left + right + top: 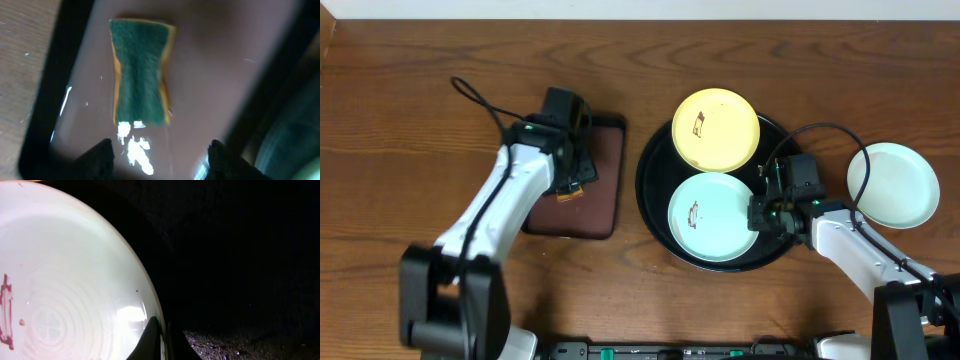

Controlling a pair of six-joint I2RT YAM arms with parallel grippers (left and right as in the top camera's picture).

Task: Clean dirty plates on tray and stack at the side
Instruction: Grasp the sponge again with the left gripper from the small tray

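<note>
A round black tray (650,190) holds a pale yellow plate (716,128) at the back and a light blue plate (710,215) at the front, each with a small dark smear. A mint green plate (893,185) lies on the table to the right of the tray. My right gripper (758,213) is shut on the blue plate's right rim; in the right wrist view the fingers (162,335) pinch the rim of the plate (75,280). My left gripper (572,185) is open and empty (160,155) just above a green and yellow sponge (141,70).
The sponge lies on a dark brown rectangular tray (605,190) left of the black tray, also in the left wrist view (210,60), with wet glints on it. The black tray's floor (225,255) fills the right wrist view beside the plate. Cables trail behind both arms.
</note>
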